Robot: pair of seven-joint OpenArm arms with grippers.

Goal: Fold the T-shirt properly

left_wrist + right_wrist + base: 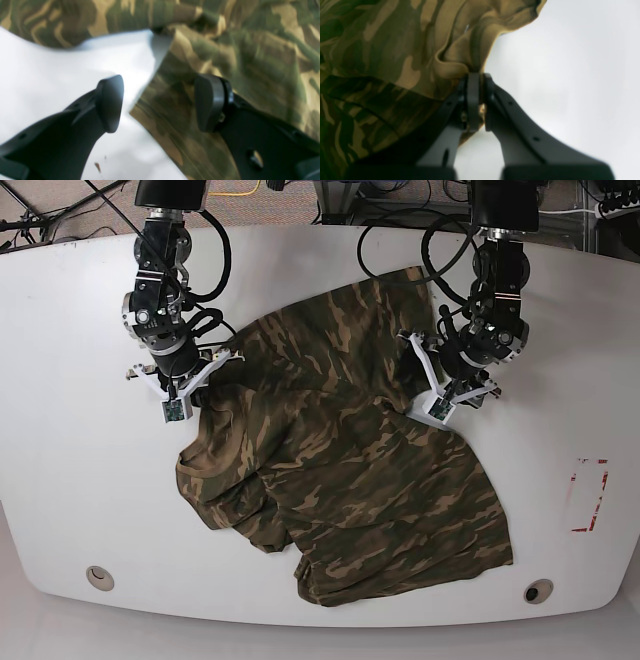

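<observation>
The T-shirt (340, 480) lies crumpled across the middle of the white worktop (70, 480), partly doubled over; it is soft, light cloth that sags and drags rather than holding shape, so it is best gripped at hems, seams or corners, where layers bunch and resist slipping. The right hand (476, 75) is clamped on a gathered tan-lined fold at the shirt's edge; the left hand (160, 102) stands wide, pads apart over a cloth edge, gripping nothing. Both wrist views are blurred; the collar and label cannot be made out; in the base view the sleeves are lost in the folds, and how many layers the right hand holds cannot be told.
</observation>
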